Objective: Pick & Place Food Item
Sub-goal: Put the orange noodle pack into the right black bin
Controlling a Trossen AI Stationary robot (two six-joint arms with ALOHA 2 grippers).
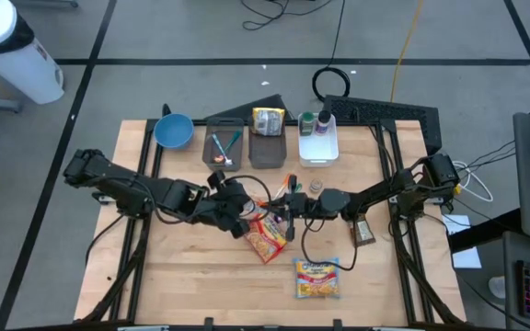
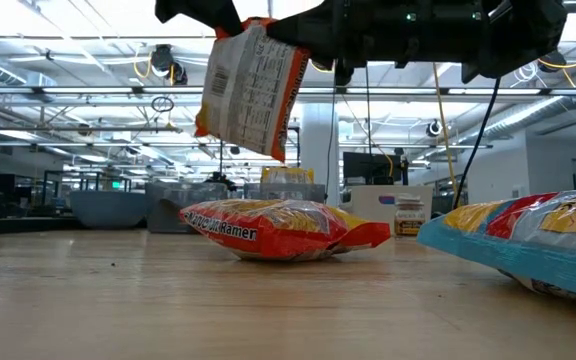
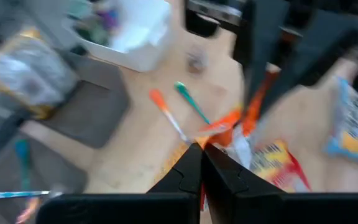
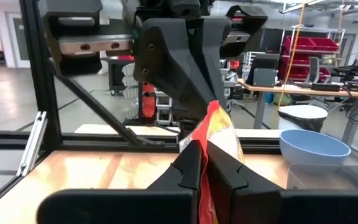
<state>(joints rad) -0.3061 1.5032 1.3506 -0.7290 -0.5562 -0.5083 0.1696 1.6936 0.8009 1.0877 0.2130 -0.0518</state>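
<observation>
Now we see a pale wooden table, above its middle our left gripper and right gripper both clenched on one orange crinkly ramen packet, lifted over a red ramen packet lying on the table.

The work surface is a light wooden table with visible plank seams.

Directly on it, taking the table centre in the high view as the dial:
- Red-and-yellow ramen packet at centre, lying flat.
- Blue-edged ramen packet at 5 o'clock, flat, apart from the first.
- Blue bowl at 10 o'clock, near the far edge.
- Dark tray with utensils at 11 o'clock.
- Second dark tray at 12 o'clock, just beside the first, with a packet inside.
- White bin at 1 o'clock, holding bottles.
- Small brown item at 3 o'clock; identity unclear.
</observation>
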